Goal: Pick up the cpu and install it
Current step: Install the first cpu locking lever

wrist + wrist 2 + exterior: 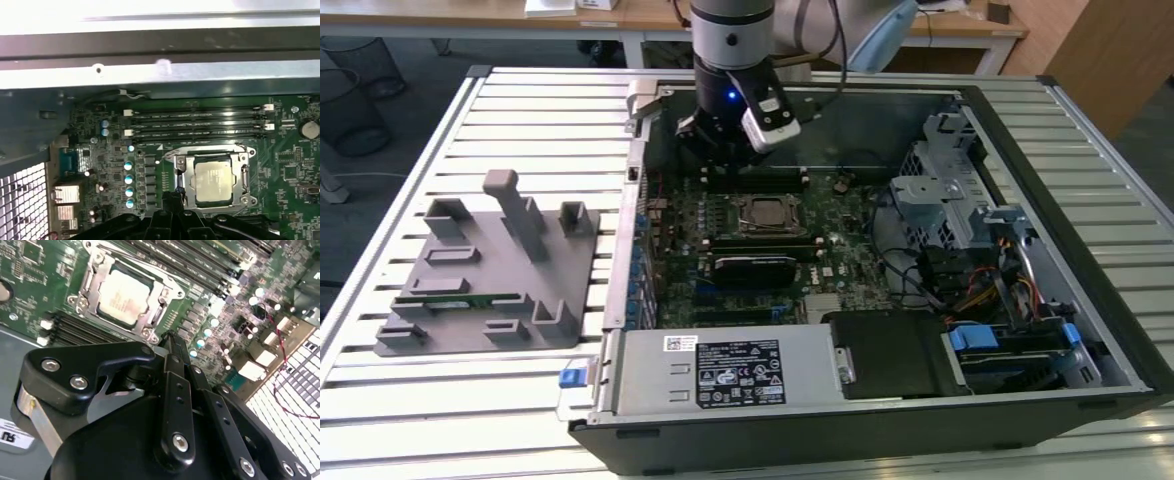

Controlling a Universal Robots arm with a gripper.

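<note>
One arm hangs over the open computer case (1107, 330), which lies on its side on a slatted metal table (520, 110). The gripper (720, 150) sits low over the far part of the motherboard (854, 250), at about 11 o'clock from the socket in the exterior view. Its fingertips are lost against dark board and black slots there, so I cannot tell from that view how the jaws stand.

In the second wrist view the black fingers (172, 352) run together to a narrow tip with no gap visible and nothing between them: jaws clenched, empty. The first wrist view shows the same tip (172, 197), cut off by the frame edge below it.

The cpu (122, 295) lies flat in the metal-framed socket (82, 282), silver top up, also seen in the first wrist view (214, 182). The fingertip ends just beside a socket corner; whether it touches the frame cannot be made out. In the exterior view the cpu (765, 212) is a small dull square, mid-board.

Long memory slots (195, 122) run just beyond the socket. A grey parts stand (487, 275) sits on the table at 9 o'clock from the case; a thin green strip lies on it, too small to identify.
</note>
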